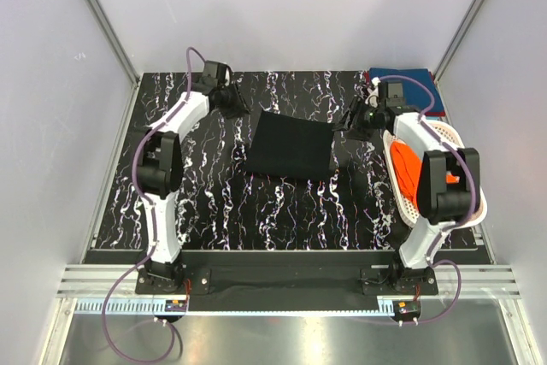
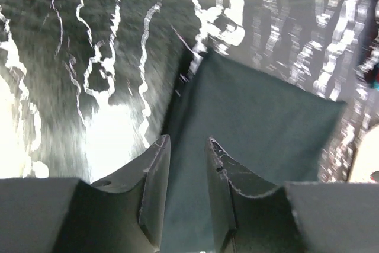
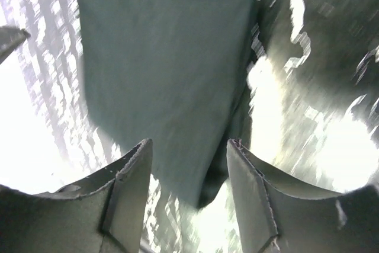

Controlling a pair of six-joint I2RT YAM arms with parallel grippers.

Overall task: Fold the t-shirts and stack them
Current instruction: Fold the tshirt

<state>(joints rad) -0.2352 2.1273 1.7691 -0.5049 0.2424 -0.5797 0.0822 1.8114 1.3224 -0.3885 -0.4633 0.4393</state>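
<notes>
Upper left, the left gripper [image 1: 238, 105] hovers over the desk [image 1: 214, 203], jaws slightly apart and empty. At centre lies the folded black shirt [image 1: 289, 145]. The right gripper [image 1: 349, 120], jaws wider apart, hangs just beside the shirt's right edge. Far right, an orange shirt [image 1: 403, 168] sits in the basket [image 1: 446, 132], and a blue shirt [image 1: 408, 77] lies in the upper right corner. A pinch that catches only the top layer could undo the fold. No writing is legible.

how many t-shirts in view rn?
4: black t-shirt folded mid-table; orange t-shirt in the basket; teal-blue t-shirt and dark red t-shirt at far right corner. Others may hide.
</notes>
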